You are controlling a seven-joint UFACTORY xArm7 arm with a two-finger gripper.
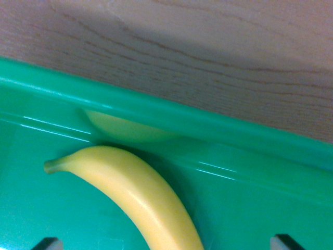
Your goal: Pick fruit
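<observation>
Smooth curved yellow banana lies in a glossy green plastic tray on the wood-grain counter — pincer spread open

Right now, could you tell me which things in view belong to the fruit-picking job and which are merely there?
Part of the job:
- banana, lying in the green tray
- hand, only its two fingertips showing at the bottom edge

Just there:
- wooden table beyond the tray's rim
- banana's yellow reflection on the tray wall

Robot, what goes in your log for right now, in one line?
view: wrist | banana lying in green tray | tray on wooden table | jaws: tips at bottom edge, apart, either side of banana
</observation>
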